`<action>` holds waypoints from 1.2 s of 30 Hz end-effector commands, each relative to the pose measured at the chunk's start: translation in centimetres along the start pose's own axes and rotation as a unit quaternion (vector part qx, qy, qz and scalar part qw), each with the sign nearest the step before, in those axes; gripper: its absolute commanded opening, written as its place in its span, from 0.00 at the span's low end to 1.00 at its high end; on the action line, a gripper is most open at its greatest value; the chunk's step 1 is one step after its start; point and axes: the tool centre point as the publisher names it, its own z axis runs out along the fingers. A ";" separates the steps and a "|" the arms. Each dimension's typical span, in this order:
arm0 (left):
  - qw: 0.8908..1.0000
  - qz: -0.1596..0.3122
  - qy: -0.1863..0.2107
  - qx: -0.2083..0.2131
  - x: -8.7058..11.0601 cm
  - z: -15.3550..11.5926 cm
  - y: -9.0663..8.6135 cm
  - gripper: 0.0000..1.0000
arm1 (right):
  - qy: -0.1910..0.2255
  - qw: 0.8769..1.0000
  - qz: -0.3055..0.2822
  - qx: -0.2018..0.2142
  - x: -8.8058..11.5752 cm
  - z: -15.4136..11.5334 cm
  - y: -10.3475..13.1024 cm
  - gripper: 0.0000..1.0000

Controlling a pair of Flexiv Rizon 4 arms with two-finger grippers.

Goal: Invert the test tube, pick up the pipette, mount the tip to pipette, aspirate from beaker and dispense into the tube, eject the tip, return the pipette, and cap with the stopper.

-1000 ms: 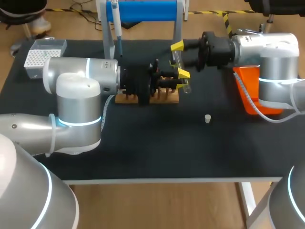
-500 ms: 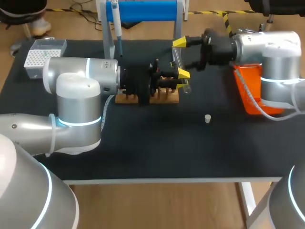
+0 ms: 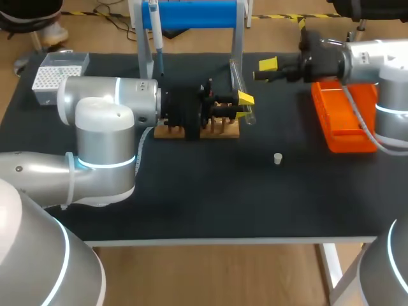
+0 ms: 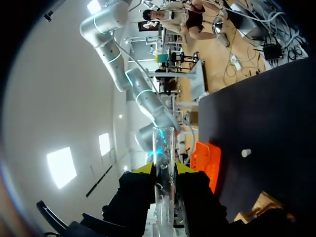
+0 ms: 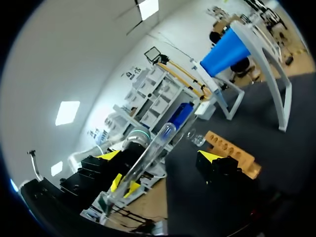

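Tube step, I'd say. From the head view, the left claw (image 3: 242, 102) is clamped on the glass test tube (image 3: 237, 80), which is held nearly level well above the wooden rack (image 3: 220, 131) and isn't seated in a hole yet. The right claw (image 3: 268, 69) sits off to the right of the tube, apart from it, with nothing in it. The pipette (image 3: 155, 29) hangs on the blue stand (image 3: 191, 13) at the far edge, untouched. The tip box (image 3: 54, 73) is far left, the orange bin (image 3: 344, 115) is at the right, and the little stopper (image 3: 277, 158) sits alone on the desk (image 3: 210, 197), nearer than the rack. I can't spot the beaker here.

Left wrist view: the tube (image 4: 163, 143) is pinched between both yellow tips of the left claw (image 4: 163, 170), and the end poking out ahead looks like the open rim. The stopper (image 4: 246, 153) and the bin (image 4: 207, 160) are beyond it.

Right wrist view: the right claw (image 5: 158, 157) has its fingers spread wide and empty. The tube (image 5: 148, 158) is ahead of it in the other claw, with the rack (image 5: 232, 153) off to the side.

My guess at the next move is to keep the tube still in the left claw while the right claw moves away towards the orange bin. After that, the free right arm goes for the pipette.
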 end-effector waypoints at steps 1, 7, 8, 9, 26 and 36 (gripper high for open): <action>1.000 0.000 0.002 0.000 -0.1 0.0 0.0 0.00 | -0.016 0.995 -0.100 -0.003 0.2 -0.1 -0.1 1.00; 1.000 0.000 0.002 0.000 -0.1 0.0 0.0 0.00 | -0.016 0.995 -0.100 -0.003 0.2 -0.1 -0.1 1.00; 1.000 0.000 0.002 0.000 -0.1 0.0 0.0 0.00 | -0.016 0.995 -0.100 -0.003 0.2 -0.1 -0.1 1.00; 1.000 0.000 0.002 0.000 -0.1 0.0 0.0 0.00 | -0.016 0.995 -0.100 -0.003 0.2 -0.1 -0.1 1.00; 1.000 0.000 0.002 0.000 -0.1 0.0 0.0 0.00 | -0.219 0.934 -0.280 0.031 -3.2 -4.3 -4.1 1.00; 1.000 0.000 0.002 0.000 -0.1 0.0 0.0 0.00 | -0.284 0.903 -0.321 0.029 -4.0 -2.7 -7.2 1.00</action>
